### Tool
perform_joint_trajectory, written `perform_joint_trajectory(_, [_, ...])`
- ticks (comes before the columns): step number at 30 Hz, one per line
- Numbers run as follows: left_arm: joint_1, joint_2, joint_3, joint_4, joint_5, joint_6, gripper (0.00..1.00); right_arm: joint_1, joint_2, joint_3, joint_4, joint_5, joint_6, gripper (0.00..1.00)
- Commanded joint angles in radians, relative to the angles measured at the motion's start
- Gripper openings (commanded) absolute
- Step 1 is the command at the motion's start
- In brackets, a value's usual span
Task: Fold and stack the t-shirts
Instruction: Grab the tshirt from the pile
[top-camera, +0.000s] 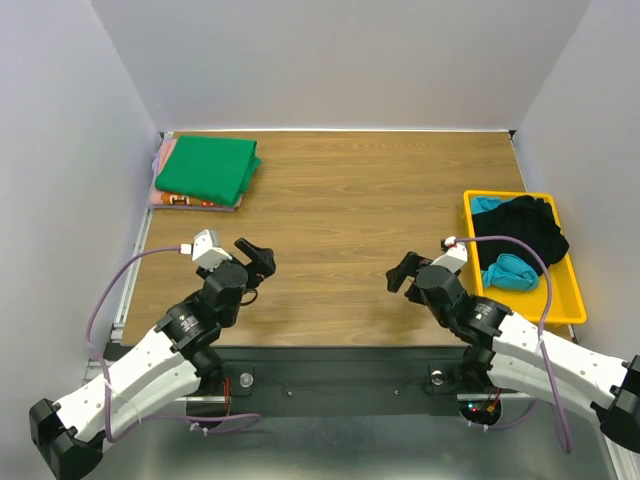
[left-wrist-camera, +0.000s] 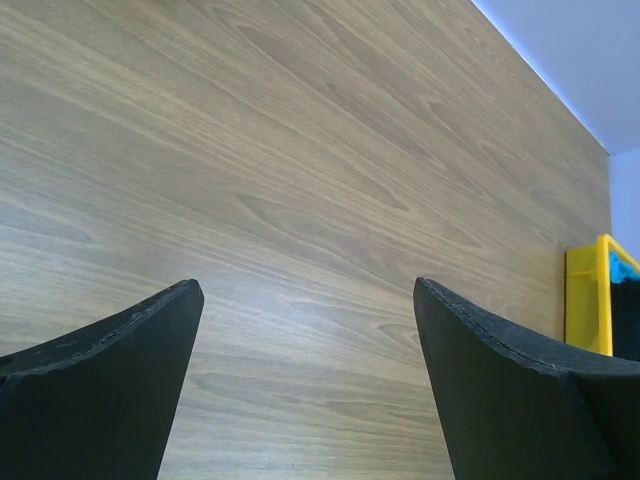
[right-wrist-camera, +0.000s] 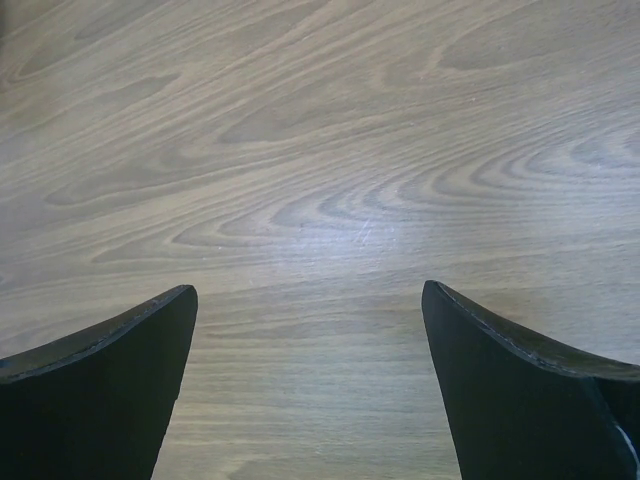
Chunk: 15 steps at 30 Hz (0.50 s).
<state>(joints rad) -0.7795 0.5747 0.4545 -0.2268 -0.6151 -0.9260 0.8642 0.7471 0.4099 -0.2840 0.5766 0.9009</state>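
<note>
T-shirts (top-camera: 208, 168) (seemingly four) beyond claws (top-camera: 262, 262)

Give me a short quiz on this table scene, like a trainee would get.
1. True or false: the folded bright green cloth t-shirt lies on the orange-pink cloth t-shirt.
2. Where is the crumpled black cloth t-shirt? A) in the yellow plastic tray B) on bare wood C) between fingers.
3. Fill in: the left arm's black fingers and the right arm's black fingers each hold ____.
Key: 1 true; 2 A; 3 nothing.
</note>
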Motion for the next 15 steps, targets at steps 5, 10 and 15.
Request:
perform_joint_trajectory(5, [-0.004,0.082,0.038,0.104,-0.025,0.01,0.99,-0.001,0.089,0.121,0.022,0.21,-0.025,1.0])
perform_joint_trajectory(10, [-0.003,0.186,0.114,0.107,-0.041,0.024,0.99,-0.116,0.263,0.3,0.019,0.226,-0.129,1.0])
perform_joint_trajectory(15, [0.003,0.283,0.17,0.152,-0.029,0.053,0.98,-0.439,0.444,0.479,0.017,-0.012,-0.128,1.0])
